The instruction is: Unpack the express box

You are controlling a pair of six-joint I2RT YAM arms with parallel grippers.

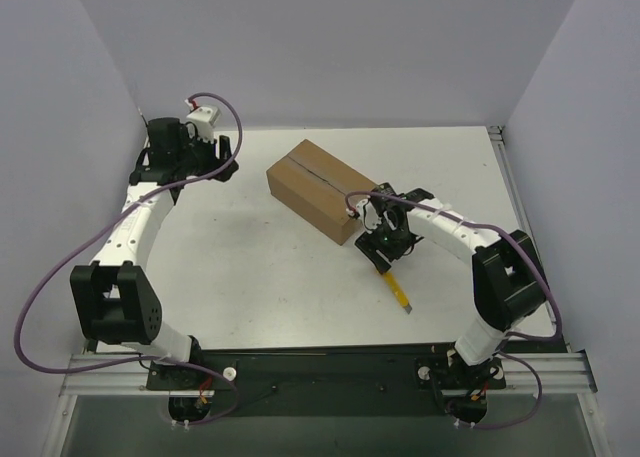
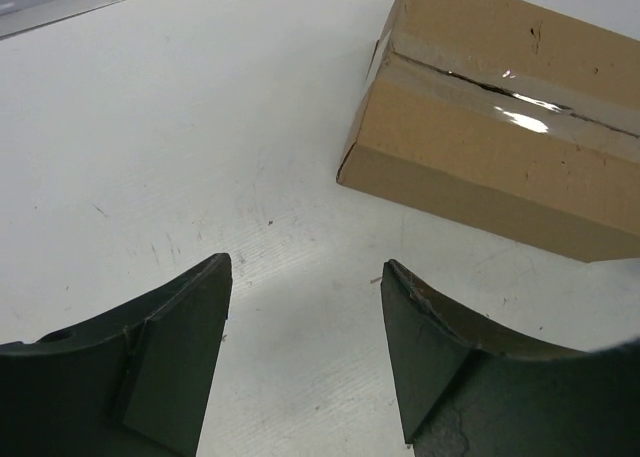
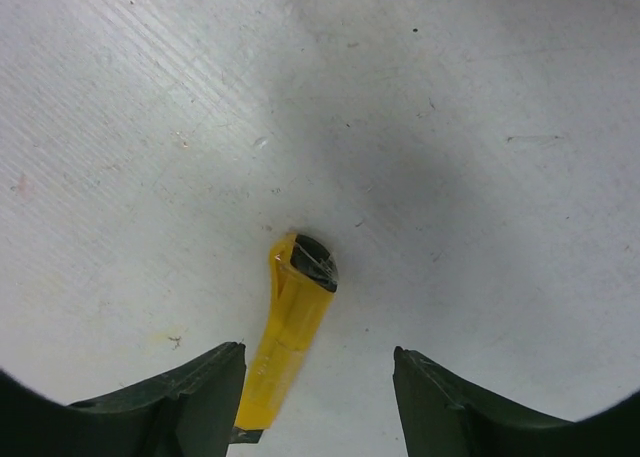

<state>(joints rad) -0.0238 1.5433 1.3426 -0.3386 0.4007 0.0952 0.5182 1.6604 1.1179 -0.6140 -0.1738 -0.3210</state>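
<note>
The express box is a brown carton, shut, with clear tape along its centre seam, lying at the middle of the table. It also shows in the left wrist view at the upper right. My left gripper is open and empty over bare table, well left of the box. My right gripper hovers just right of the box's near end, open, above a yellow utility knife that lies on the table nearer the left finger. The knife also shows in the top view.
White table enclosed by grey walls at left, back and right. A metal rail with the arm bases runs along the near edge.
</note>
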